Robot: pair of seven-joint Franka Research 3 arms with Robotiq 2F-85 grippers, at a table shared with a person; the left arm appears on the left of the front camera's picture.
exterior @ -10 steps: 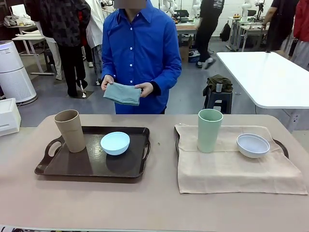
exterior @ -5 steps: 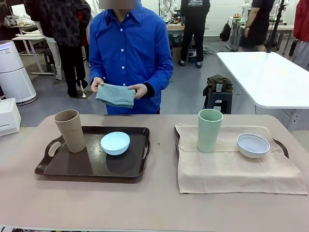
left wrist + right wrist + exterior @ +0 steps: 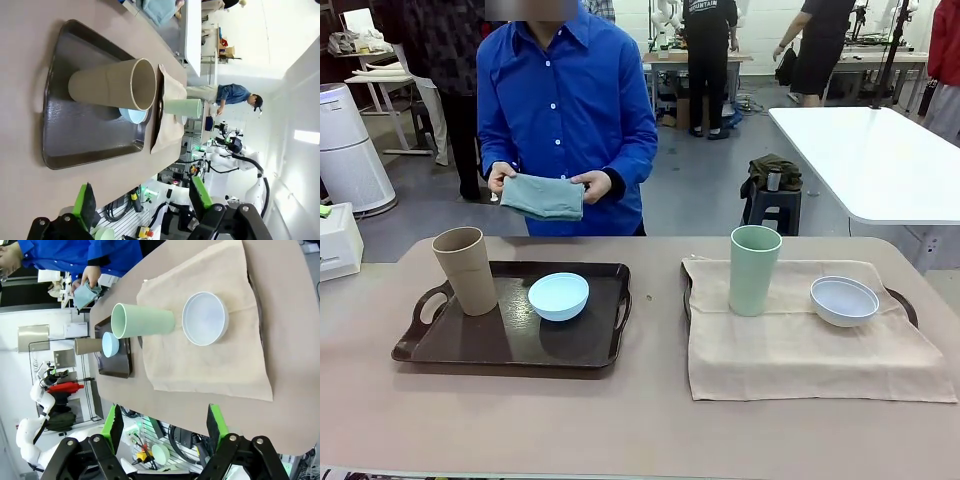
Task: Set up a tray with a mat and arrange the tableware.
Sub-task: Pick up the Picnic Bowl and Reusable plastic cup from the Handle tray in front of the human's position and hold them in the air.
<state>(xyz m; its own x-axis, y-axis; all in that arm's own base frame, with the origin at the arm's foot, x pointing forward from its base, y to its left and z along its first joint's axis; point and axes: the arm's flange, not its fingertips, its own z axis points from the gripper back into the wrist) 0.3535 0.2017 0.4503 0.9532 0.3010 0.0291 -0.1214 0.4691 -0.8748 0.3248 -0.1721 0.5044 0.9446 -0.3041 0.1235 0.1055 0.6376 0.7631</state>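
With left gripper (image 3: 142, 197) and right gripper (image 3: 164, 426) wide and empty, I judge the tan-brown cup (image 3: 467, 270), at the tray's (image 3: 480, 345) ten o'clock, light, stiff, graspable mid-wall.

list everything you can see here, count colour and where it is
tan-brown cup: 1, tan-brown, upright at the left end of the dark tray
light blue bowl: 1, light blue, on the dark tray, right of that cup
dark tray: 1, dark brown, left half of the table, no mat on it
pale green cup: 1, pale green, upright on the beige mat
white bowl: 1, white, on the beige mat, right of the green cup
beige mat: 1, beige, draped over the second tray
second tray: 1, dark, right half, mostly covered
table: 1, tan
folded cloth: 1, grey-green, held by the person
person: 1, blue shirt, far side
left end effector: 1, black with green pads, open
right end effector: 1, same, open
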